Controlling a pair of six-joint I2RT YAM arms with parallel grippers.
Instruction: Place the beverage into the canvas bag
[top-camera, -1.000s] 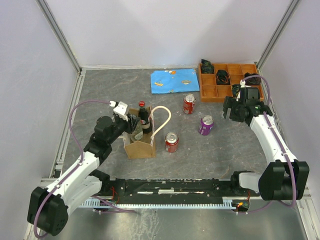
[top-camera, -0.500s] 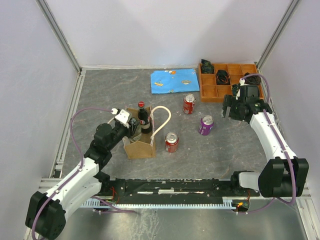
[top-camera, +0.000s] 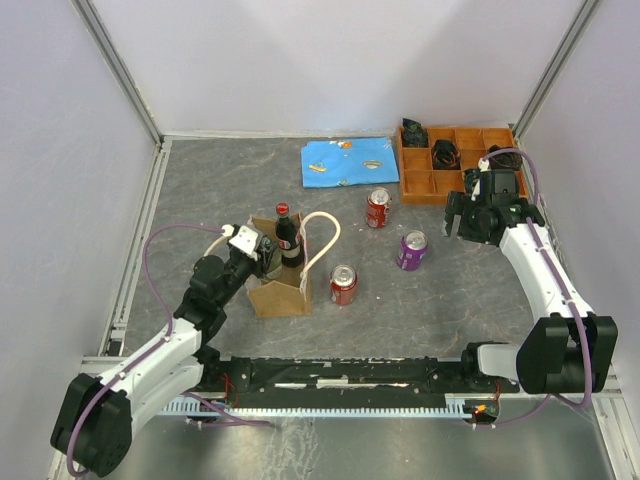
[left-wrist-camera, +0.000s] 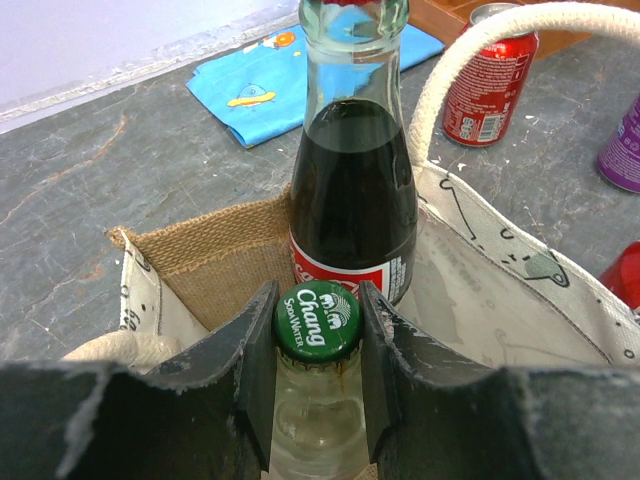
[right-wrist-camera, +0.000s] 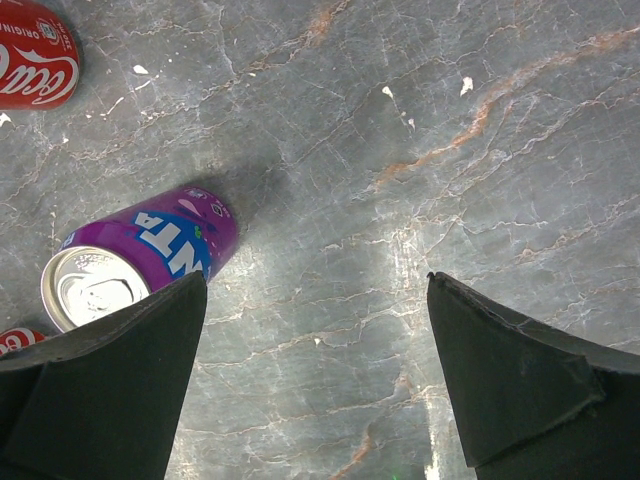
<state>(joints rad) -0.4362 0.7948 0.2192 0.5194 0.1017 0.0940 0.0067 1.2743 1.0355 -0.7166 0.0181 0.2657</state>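
Note:
The canvas bag (top-camera: 278, 295) stands upright left of centre, its cream handle (top-camera: 322, 238) looped up; in the left wrist view its burlap wall (left-wrist-camera: 215, 255) and pale printed face (left-wrist-camera: 500, 270) surround my fingers. A dark cola bottle (top-camera: 288, 238) (left-wrist-camera: 352, 190) stands inside it. My left gripper (top-camera: 262, 252) (left-wrist-camera: 316, 335) is shut on the neck of a clear glass bottle with a green cap (left-wrist-camera: 317, 320), held inside the bag mouth beside the cola bottle. My right gripper (top-camera: 462, 222) (right-wrist-camera: 316, 290) is open and empty above bare table, right of a purple can (top-camera: 411, 250) (right-wrist-camera: 150, 250).
Two red cans stand on the table, one (top-camera: 378, 208) behind the purple can, one (top-camera: 343, 284) right of the bag. A blue cloth (top-camera: 350, 161) lies at the back. An orange compartment tray (top-camera: 420, 198) with dark items sits at the back right.
My left gripper has moved down and toward the near edge with the green-capped bottle, sinking it lower into the bag. The right arm has hardly moved.

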